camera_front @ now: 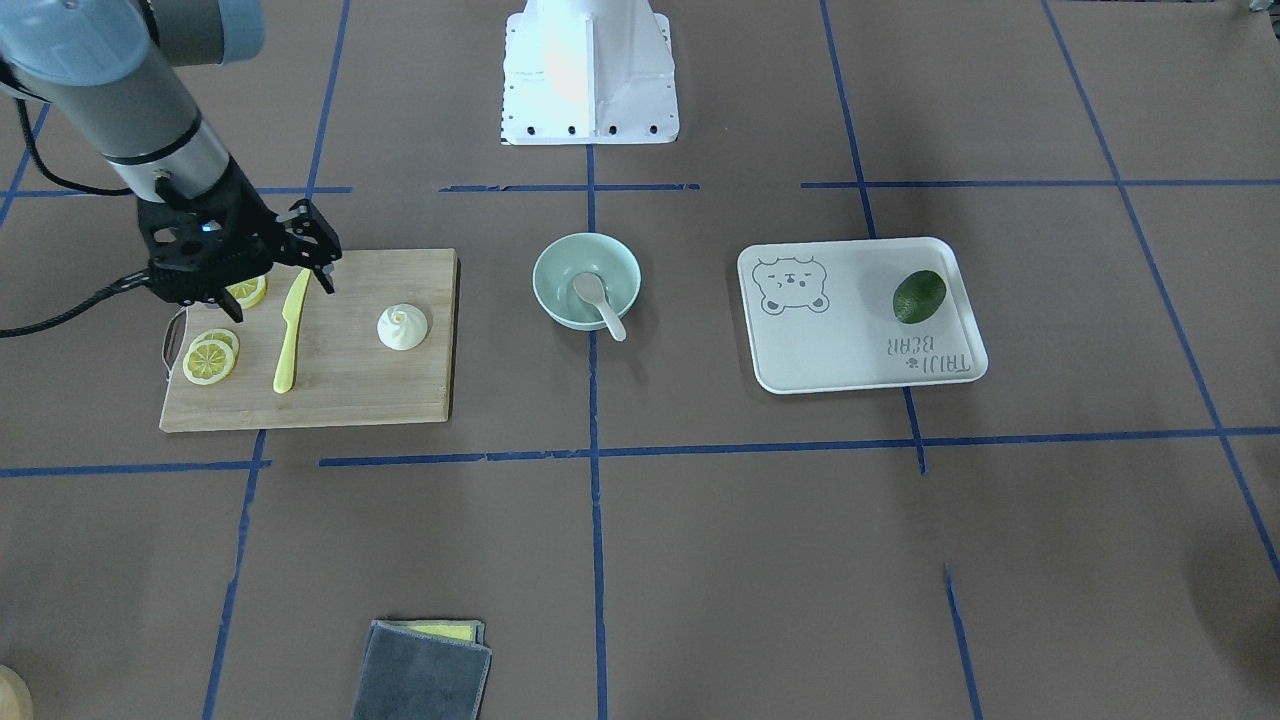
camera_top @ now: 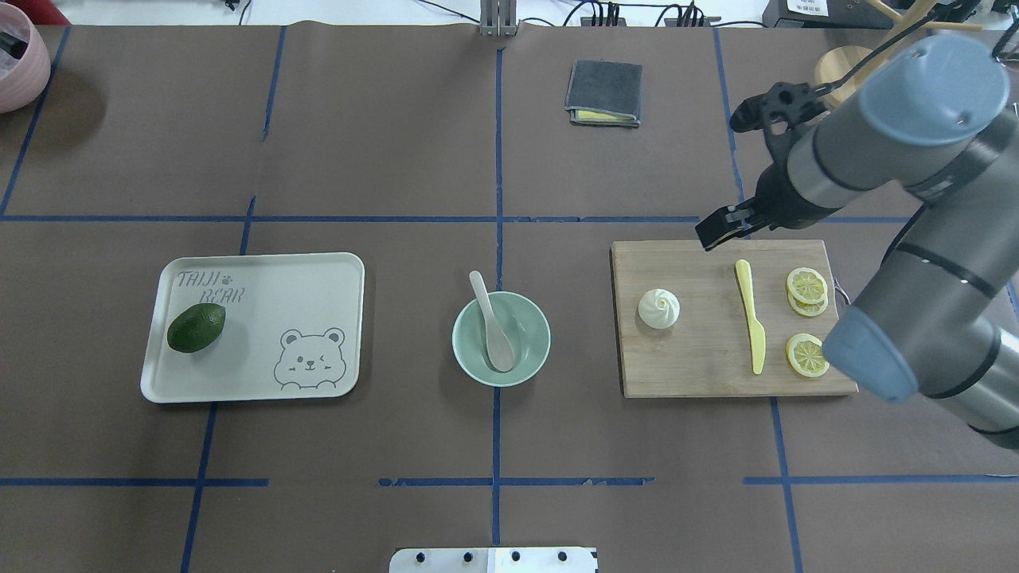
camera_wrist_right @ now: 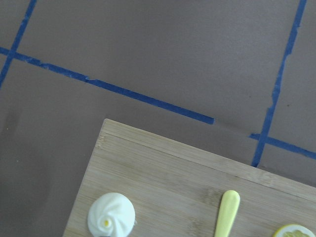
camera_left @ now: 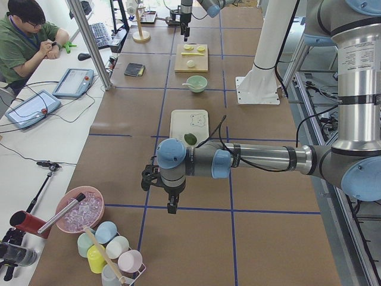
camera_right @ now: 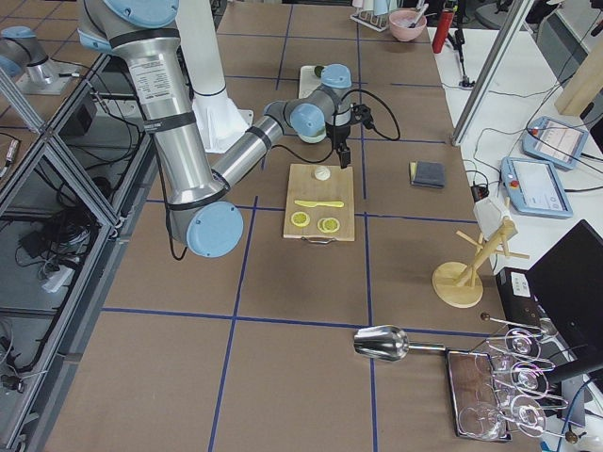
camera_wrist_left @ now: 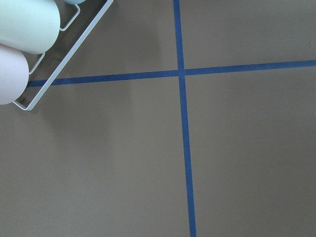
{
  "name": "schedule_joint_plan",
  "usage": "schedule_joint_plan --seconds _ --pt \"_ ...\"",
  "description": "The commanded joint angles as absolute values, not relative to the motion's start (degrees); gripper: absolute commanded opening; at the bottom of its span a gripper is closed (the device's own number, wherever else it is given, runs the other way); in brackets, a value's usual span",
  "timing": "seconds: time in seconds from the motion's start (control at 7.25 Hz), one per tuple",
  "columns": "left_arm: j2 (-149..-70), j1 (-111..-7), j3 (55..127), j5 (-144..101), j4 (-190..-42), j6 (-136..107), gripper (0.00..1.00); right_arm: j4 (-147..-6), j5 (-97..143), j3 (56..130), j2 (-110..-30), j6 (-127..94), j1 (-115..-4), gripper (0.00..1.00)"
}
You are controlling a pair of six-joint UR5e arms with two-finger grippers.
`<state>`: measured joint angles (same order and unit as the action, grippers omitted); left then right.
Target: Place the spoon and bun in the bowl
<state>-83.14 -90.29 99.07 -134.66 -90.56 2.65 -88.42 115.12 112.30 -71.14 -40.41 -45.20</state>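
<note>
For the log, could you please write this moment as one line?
spoon: in bowl | bun: on board | right end effector: open, empty

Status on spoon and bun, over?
Right gripper open, near knife handle; left gripper empty, open or closed unreadable. Spoon in bowl; bun on cutting board. Nothing between bun and bowl.

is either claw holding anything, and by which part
The right claw holds nothing; it is open above the cutting board. The left claw holds nothing either; whether it is open cannot be told.

Overhead looked down, forward from behind robot (camera_top: 493,559); front view faced it, steep. Both shared board (camera_top: 700,358), bowl (camera_top: 532,334), tray (camera_top: 263,318). Side cameras sat far off at table (camera_left: 196,238) ends. Right wrist looked close on board corner, bun (camera_wrist_right: 111,216); left wrist on tape cross (camera_wrist_left: 181,71).
</note>
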Motion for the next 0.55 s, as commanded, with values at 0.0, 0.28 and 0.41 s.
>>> schedule_joint_plan --seconds 0.0,0.28,0.41 --pt "-83.06 -90.26 99.41 -134.82 -90.7 2.81 1.0 -78.27 108.74 105.33 -70.23 -47.88 -38.0 0.89" --pt "-83.06 -90.26 99.58 -134.82 -90.7 2.81 1.0 -74.01 105.91 102.74 -70.57 -50.1 -34.81 0.85" --pt "-83.06 -90.26 99.67 -135.0 -90.7 2.81 1.0 -74.0 104.08 102.74 -71.01 -50.18 -33.15 0.82"
